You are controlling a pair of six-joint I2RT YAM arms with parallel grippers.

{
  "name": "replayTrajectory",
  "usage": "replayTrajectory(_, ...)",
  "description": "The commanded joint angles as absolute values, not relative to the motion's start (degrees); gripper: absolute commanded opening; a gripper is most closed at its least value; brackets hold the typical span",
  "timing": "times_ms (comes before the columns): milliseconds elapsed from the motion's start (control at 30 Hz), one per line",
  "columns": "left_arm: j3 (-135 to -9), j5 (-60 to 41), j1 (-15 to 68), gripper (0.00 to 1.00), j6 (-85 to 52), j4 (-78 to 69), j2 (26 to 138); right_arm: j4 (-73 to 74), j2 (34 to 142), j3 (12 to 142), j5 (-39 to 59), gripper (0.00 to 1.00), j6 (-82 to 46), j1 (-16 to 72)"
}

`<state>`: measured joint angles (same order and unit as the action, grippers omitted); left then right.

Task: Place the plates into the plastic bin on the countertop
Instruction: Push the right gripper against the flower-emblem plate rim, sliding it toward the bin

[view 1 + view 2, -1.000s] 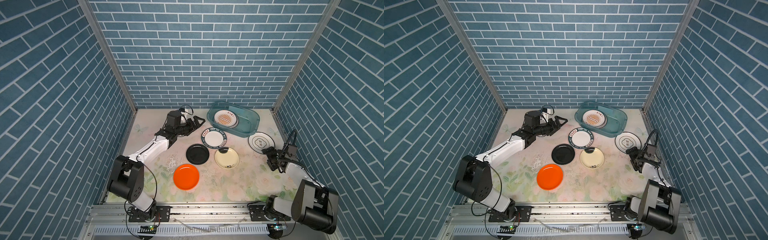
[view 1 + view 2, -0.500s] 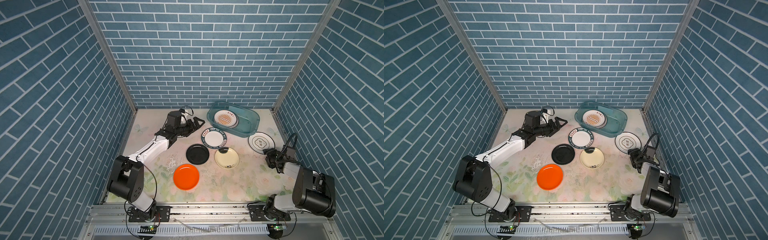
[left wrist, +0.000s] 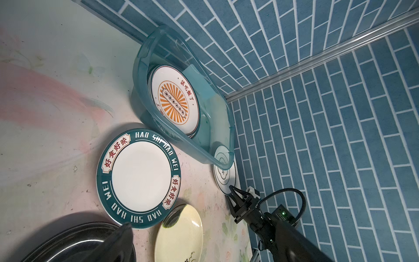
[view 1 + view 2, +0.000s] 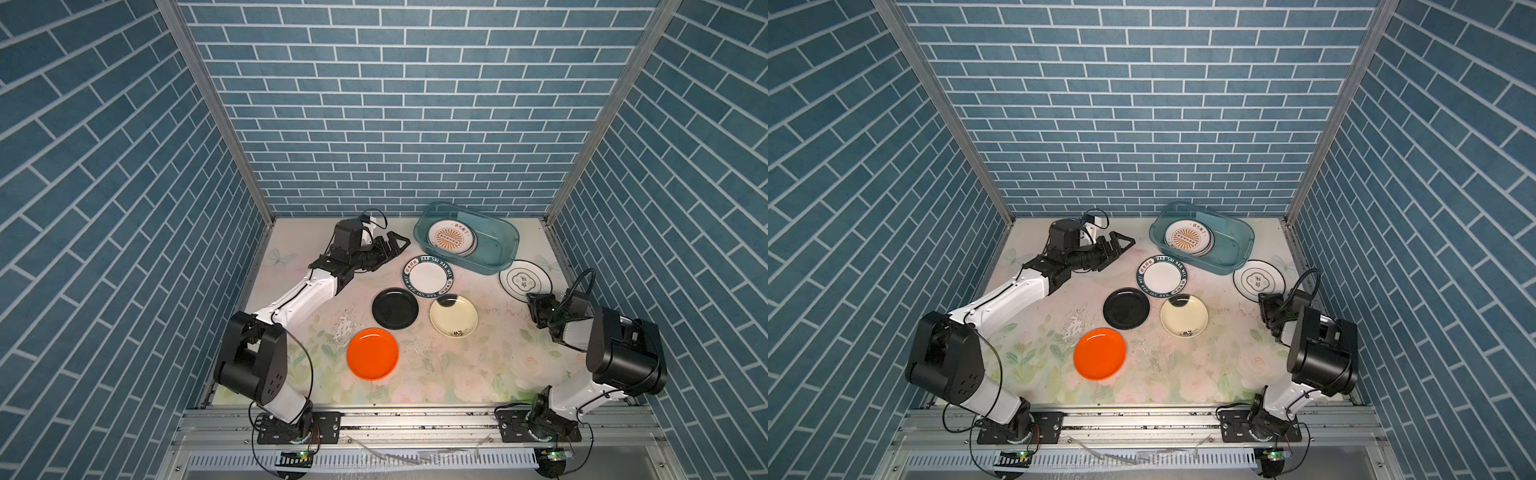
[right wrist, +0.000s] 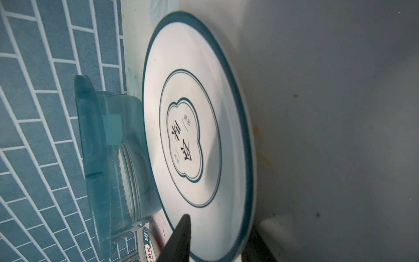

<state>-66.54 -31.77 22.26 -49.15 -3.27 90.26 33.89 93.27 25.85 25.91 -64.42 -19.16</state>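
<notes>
**ENTRY: clover plate, rim pick by the right arm**

Location: clover plate (image 4: pixel 525 281) lies on the countertop (image 4: pixel 457 365), close against the bin (image 4: pixel 482 266) at its right end (touching or not, cannot tell).

Right gripper (image 4: pixel 533 301): at the plate's near rim, jaws narrow; in the right wrist view one finger sits over the plate's face and the other outside the rim; whether the pads already pinch cannot be told.

Left gripper (image 4: pixel 402 243): wide, empty, above the countertop off the bin's left end, apart from every plate.

Bin contents: a stack topped by the sunburst plate (image 4: pixel 452 237) in the left half; the right half bare.

Other stock on the countertop: green-rim plate (image 4: pixel 428 276), black plate (image 4: pixel 395 308), cream plate (image 4: pixel 453 316), orange plate (image 4: pixel 372 353).

Handling notes, as judged:
- get the outer finger properly under the rim before closing; a shallow glazed rim probably slips from a tip-only pinch
- bite well in from the edge, not at the lip alone
- raise the near edge first, then draw the plate away from the bin wall so the wall is not dragged
- clear the bin's lip fully before crossing it
- aim for the bare right half; lower the plate flat and let go low, since a drop could chip it or jolt the stack
</notes>
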Motion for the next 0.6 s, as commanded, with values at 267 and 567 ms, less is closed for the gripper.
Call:
replayTrajectory(267,-67.94,-31.6,22.42,0.99,-47.98,-2.02,89.53,30.16,93.26,23.42,24.09,0.07,-65.85,-19.32)
replayTrajectory(567,-67.66,-31.99,22.48,0.99,-47.89,-2.29,89.56,24.36,87.56,23.55,21.75,0.06,-64.83,-19.53)
